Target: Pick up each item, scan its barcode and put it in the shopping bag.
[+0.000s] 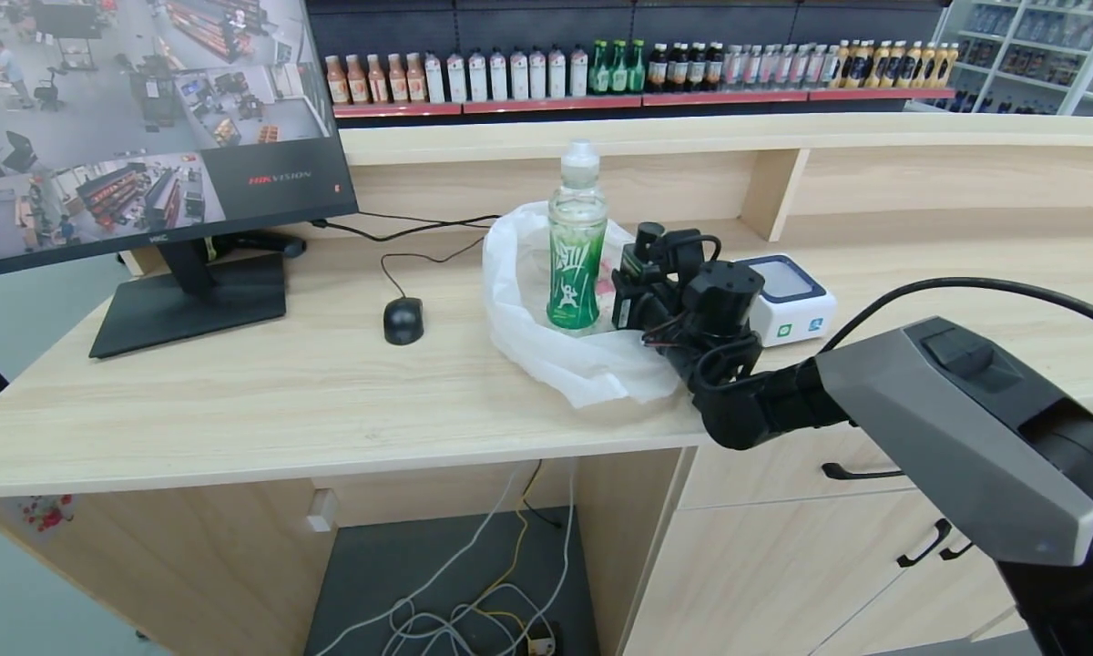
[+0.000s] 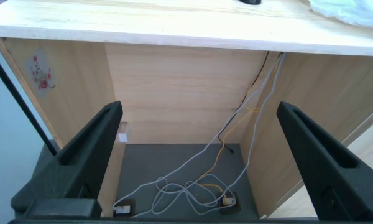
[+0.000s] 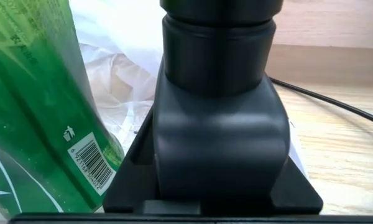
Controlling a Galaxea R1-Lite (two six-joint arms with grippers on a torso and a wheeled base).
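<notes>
The pale, wood-grain worktop (image 1: 282, 392) runs across the head view, with a dark flat monitor (image 1: 127, 109) on a black slab foot at its left end. The right arm (image 1: 947, 410) comes in from the right: an angular grey shell, then black rounded joints. It is bent so that the right gripper (image 1: 636, 278) sits low at the bag's edge, just beside the bottle's right flank; whether it is open or closed I cannot tell. The shopping bag (image 1: 519, 337), thin crumpled white plastic, lies slumped open on the middle of the worktop. Inside it stands 1 bottle (image 1: 576, 264), upright, long axis vertical, white cap on top (clear plastic, waisted, with a green label). A white boxy scanner (image 1: 788, 301) with a dark top window sits to the right of the gripper. The left gripper (image 2: 199, 155) hangs below worktop level, facing the open recess under it. Its 2 black fingers (image 2: 90, 149) are spread wide with nothing between them, and loose cables (image 2: 199, 180) trail on the recess floor. A rounded black mouse (image 1: 403, 321) lies left of the bag, apart from it. The bottle's barcode (image 3: 90, 163), a white patch low on the label, faces the right wrist camera.
</notes>
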